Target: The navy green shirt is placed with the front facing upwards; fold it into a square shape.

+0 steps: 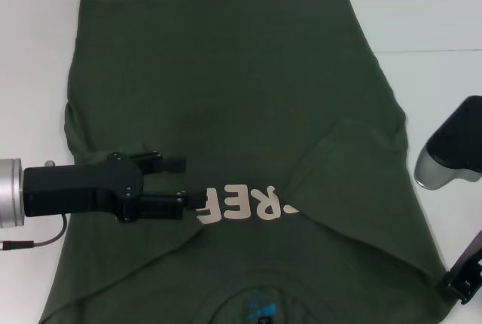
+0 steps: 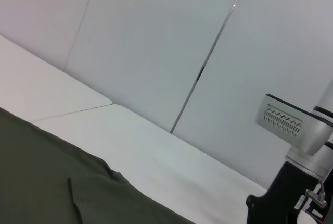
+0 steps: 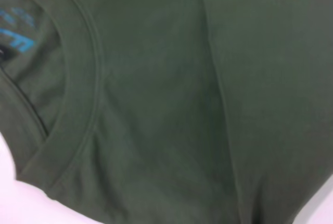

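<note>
The navy green shirt [image 1: 226,90] lies flat on the white table, front up, with its collar and teal label [image 1: 260,310] toward me. Both sleeves are folded inward over the chest, partly covering the pale letters [image 1: 241,205]. My left gripper [image 1: 192,182] reaches in from the left over the folded left sleeve, open, with nothing between its fingers. My right gripper [image 1: 461,280] sits at the shirt's near right corner, mostly cut off by the frame edge. The right wrist view shows the collar [image 3: 78,104] and label [image 3: 15,31] close up. The left wrist view shows the shirt's edge [image 2: 52,182].
The white table [image 1: 437,15] surrounds the shirt on the far, left and right sides. My right arm's grey and black elbow [image 1: 452,151] hangs over the table beside the shirt's right edge. A pale panelled wall [image 2: 156,36] stands behind the table.
</note>
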{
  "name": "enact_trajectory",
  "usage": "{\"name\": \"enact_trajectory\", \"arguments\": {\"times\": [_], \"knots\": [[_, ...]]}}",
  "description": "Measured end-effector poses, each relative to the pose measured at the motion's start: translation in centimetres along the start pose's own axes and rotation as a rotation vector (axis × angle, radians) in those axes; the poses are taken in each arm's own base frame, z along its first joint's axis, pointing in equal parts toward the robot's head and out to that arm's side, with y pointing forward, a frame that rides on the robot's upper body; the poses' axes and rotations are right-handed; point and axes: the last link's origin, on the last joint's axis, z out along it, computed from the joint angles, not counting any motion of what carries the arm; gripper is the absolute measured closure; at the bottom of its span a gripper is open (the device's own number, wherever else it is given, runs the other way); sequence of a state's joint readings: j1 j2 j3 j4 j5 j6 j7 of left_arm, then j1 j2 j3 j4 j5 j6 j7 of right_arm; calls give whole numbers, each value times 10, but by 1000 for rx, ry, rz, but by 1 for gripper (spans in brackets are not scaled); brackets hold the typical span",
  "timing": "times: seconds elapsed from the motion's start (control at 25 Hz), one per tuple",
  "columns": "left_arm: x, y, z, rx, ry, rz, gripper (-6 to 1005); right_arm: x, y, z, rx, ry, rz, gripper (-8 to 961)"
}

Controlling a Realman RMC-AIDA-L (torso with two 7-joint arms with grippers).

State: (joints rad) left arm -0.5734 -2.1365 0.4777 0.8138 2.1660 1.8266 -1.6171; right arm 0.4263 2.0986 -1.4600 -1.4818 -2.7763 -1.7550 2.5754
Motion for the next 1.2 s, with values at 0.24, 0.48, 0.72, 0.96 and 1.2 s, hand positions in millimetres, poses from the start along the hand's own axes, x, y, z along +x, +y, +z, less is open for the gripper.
{"name": "enact_trajectory", "arguments": {"times": [0.24, 0.48, 0.72, 0.96, 1.2], "knots": [[1, -2, -5, 22, -10, -81, 80, 7, 0, 1, -50, -46, 47, 913], [1, -12, -46, 234, -102, -333, 80, 8, 0, 1, -64, -70, 64, 913], [-2, -4, -86, 418, -171, -625, 81, 8, -3, 0, -62, -81, 75, 912], [-16, 3, -107, 461, -160, -829, 81, 3, -2, -2, -71, -105, 65, 912], [-38, 5, -119, 553, -251, -936, 82, 1, -3, -2, -67, -117, 58, 912]]}}
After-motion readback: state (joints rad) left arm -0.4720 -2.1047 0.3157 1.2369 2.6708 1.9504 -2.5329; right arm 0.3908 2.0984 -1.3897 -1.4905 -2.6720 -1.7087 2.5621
